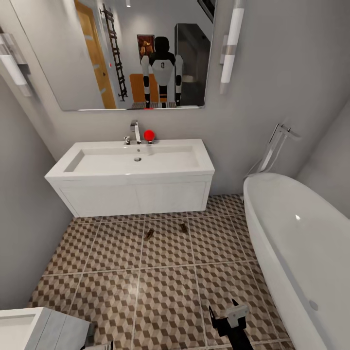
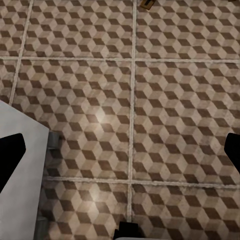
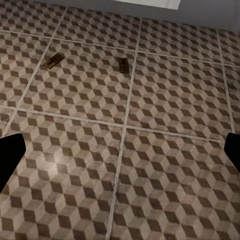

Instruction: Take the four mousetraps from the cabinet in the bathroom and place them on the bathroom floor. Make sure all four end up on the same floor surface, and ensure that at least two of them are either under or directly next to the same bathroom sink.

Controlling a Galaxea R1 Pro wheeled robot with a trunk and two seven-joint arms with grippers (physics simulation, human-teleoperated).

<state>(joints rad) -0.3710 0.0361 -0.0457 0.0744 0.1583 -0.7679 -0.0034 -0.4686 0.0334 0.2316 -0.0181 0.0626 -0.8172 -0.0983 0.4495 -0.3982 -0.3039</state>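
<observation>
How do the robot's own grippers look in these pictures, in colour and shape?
In the head view, the right gripper has black fingers on a black body, with a light grey block on top. In the wrist views, the fingertips show as plain black rounded shapes at the picture edges. No cables or markings are visible.

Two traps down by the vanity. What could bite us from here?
1. The two mousetraps are tiny against the patterned bathroom floor; the base could roll over or nudge them while turning.
2. Tight space: the bathtub sits close on the right, risking a bump from the right gripper.
3. Both grippers look empty, so two more traps probably need fetching; dropping them could flip or scatter them.
</observation>
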